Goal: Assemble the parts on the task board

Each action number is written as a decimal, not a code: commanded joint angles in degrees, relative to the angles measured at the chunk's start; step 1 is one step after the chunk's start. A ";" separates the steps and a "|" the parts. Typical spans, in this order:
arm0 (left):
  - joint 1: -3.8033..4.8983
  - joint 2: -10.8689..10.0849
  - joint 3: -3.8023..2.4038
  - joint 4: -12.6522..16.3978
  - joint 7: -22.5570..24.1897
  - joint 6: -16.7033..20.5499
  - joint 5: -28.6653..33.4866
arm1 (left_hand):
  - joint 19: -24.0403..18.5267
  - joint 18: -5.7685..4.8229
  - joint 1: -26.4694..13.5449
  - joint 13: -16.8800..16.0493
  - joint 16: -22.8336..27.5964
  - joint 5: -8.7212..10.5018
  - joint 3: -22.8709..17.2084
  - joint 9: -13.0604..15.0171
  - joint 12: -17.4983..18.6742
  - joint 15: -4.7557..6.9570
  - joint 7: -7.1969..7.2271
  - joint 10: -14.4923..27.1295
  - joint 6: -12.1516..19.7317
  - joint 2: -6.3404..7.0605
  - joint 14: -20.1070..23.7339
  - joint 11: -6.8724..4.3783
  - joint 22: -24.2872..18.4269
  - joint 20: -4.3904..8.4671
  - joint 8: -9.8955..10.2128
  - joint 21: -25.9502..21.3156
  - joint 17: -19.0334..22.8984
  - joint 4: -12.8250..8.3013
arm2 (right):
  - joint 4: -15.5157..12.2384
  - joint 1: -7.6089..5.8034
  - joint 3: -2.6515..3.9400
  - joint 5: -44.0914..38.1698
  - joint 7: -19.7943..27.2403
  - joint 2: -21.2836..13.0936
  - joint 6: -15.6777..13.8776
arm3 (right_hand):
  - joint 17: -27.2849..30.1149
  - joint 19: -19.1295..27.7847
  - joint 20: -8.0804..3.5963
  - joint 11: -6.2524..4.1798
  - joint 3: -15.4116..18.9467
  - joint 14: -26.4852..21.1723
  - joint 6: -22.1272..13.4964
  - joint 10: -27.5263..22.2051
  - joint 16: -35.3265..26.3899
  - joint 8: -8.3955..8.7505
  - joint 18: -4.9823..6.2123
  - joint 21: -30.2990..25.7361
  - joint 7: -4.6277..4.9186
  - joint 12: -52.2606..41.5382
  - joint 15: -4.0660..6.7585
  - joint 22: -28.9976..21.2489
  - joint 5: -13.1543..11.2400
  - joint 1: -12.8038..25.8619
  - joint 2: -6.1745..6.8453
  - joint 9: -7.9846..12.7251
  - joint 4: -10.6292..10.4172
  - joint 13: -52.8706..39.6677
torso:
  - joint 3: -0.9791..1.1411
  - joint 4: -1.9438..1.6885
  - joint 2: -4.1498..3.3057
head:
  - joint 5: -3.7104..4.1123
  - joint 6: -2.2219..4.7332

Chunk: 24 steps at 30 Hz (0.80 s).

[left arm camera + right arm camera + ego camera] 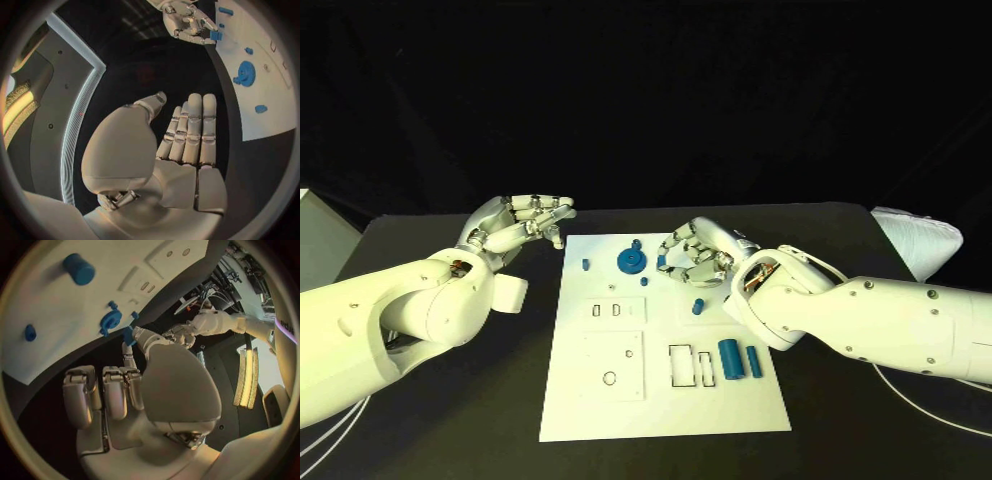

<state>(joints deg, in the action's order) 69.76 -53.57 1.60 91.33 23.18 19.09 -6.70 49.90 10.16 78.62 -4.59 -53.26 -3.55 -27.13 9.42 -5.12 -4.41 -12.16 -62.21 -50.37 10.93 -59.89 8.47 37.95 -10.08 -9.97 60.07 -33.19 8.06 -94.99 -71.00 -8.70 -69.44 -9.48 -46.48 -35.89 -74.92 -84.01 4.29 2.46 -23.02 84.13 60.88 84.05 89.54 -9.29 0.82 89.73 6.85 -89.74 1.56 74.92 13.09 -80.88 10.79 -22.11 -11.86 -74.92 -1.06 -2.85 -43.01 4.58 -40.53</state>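
We had the right hand (700, 254) over the upper part of the flat white task board (589, 410), pinching a small blue part (128, 335) at its fingertips. Just beside that hand, a round blue gear-like part (633, 262) sat on the board; nearer the forearm lay two smooth blue cylinders (738, 359) beside rectangular cut-outs. Our left hand (519, 226) hung off the board's edge over the matte black table (473, 420), fingers straight and together, holding nothing.
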 commanded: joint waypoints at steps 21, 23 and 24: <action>0.01 1.21 0.19 -0.13 -3.26 -2.01 -3.37 | 8.31 -1.34 -1.56 -12.48 -16.30 0.18 -0.03 3.22 -21.56 1.58 0.78 2.18 2.06 -0.56 -8.22 -1.75 10.31 1.43 -7.53 9.57 -13.67 -2.13 | -0.02 4.13 -0.63 -15.80 -13.72 7.66 1.63 | -13.93 -5.99 -0.20 -0.33 -0.33 5.60 0.14 5.95 0.08 -0.38 -0.82 0.27 -0.17 -0.26 0.34 15.08 0.32 0.56 0.03 -0.04 0.08 -15.08 | 0.10 -0.06 -0.13 | -0.89 -1.51; 0.01 1.25 0.19 -0.15 -3.49 -2.19 -3.67 | 11.11 -1.99 -1.83 -15.87 -19.78 0.20 -0.29 3.82 -27.23 1.72 0.79 4.66 3.16 -0.75 -11.18 -1.94 13.55 1.57 -9.42 11.85 -19.15 -2.14 | 0.12 4.30 -0.65 -16.23 -13.95 8.06 1.67 | -13.92 -5.99 -0.20 -0.33 -0.34 5.60 0.13 5.95 0.08 -0.38 -0.82 0.27 -0.17 -0.26 0.34 15.08 0.33 0.56 0.04 -0.04 0.08 -15.08 | 0.10 -0.04 -0.12 | -0.96 -1.54; 0.01 1.26 0.19 -0.15 -3.58 -2.25 -3.81 | 11.88 -2.14 -1.90 -16.59 -20.59 0.33 -0.34 3.93 -28.52 1.69 0.84 5.13 3.45 -0.63 -11.96 -1.96 14.47 1.62 -9.84 12.45 -20.57 -2.17 | 0.21 4.42 -0.66 -16.44 -14.05 8.26 1.65 | -13.92 -5.99 -0.20 -0.33 -0.34 5.60 0.13 5.95 0.08 -0.38 -0.82 0.27 -0.17 -0.26 0.34 15.08 0.33 0.56 0.04 -0.04 0.08 -15.08 | 0.11 -0.05 -0.14 | -1.05 -1.63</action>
<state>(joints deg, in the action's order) 69.75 -52.45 1.82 91.11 20.23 18.40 -9.29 61.71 8.76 77.18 -20.81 -73.64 -3.55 -27.29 13.27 -33.03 -2.67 -11.33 -57.51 -47.07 10.26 -71.74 6.55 52.36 -8.46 -19.59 72.40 -53.50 5.99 -94.83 -66.72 -9.33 -82.87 -21.90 -38.38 -35.27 -74.91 -84.01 4.30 2.47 -23.01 84.13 60.79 84.05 89.54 -9.49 0.82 89.73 6.74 -89.73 1.55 74.90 13.07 -80.89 10.80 -22.05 -11.86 -74.91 -0.97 -2.91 -43.16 3.67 -42.02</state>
